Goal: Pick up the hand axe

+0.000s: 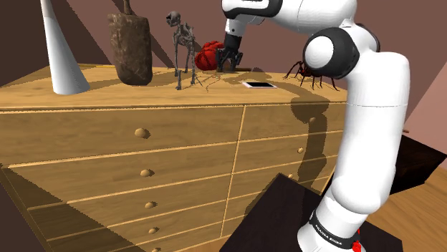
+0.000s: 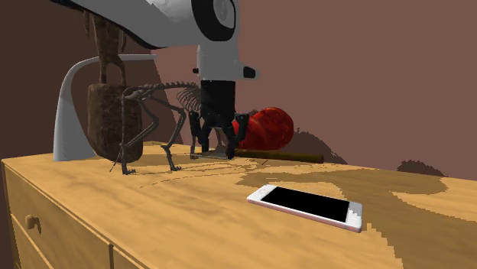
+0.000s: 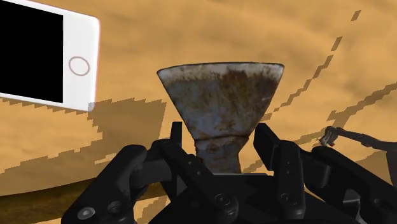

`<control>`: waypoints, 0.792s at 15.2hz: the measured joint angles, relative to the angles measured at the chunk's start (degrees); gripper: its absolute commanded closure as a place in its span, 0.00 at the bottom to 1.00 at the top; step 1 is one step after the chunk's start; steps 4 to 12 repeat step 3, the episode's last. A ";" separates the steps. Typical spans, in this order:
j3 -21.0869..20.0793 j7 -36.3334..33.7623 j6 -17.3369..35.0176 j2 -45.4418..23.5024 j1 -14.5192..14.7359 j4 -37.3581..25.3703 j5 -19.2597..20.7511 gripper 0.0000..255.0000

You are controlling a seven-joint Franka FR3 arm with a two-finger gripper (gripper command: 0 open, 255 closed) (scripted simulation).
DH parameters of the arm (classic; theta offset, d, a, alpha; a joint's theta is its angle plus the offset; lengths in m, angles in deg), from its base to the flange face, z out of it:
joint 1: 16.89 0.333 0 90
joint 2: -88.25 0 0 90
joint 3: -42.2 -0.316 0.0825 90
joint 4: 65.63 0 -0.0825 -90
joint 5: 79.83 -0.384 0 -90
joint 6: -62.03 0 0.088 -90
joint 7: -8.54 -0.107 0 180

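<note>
- Your hand axe [image 3: 219, 102] lies flat on top of the wooden dresser [image 1: 143, 143]. In the wrist view its grey, rust-flecked head flares out beyond the gripper [image 3: 219, 137].
- In the second exterior view you can see its brown handle [image 2: 279, 155] on the wood, running from the gripper [image 2: 214, 149] toward that view's right.
- You have the gripper down at the dresser top, astride the narrow neck of the axe head. Its two black fingers [image 3: 178, 143] stand apart, one on each side, with a thin strip of space left between each and the metal, so the axe is not clasped.
- Just behind the handle sits a round red object [image 2: 267, 126].
- A white phone [image 2: 309, 205] with a black screen lies face up near the axe, closer to the dresser's front edge.
- An animal skeleton [image 1: 183, 43] stands just beside the gripper [image 1: 231, 64], on the shoulder view's left.
- Further left you find a dark brown lump [image 1: 130, 50], then a tall white cone [image 1: 61, 57].
- A dark spider figure [image 1: 315, 71] sits at the shoulder view's right, behind the arm.
</note>
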 measured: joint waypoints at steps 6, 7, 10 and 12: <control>0.02 -0.07 -2.47 -1.04 -0.30 -3.49 -0.22 1.00; 0.02 -0.07 -2.47 -1.04 -0.30 -3.49 -0.22 1.00; 0.02 -0.07 -2.47 -1.04 -0.30 -3.49 -0.22 1.00; 0.02 -0.07 -2.47 -1.04 -0.30 -3.49 -0.22 1.00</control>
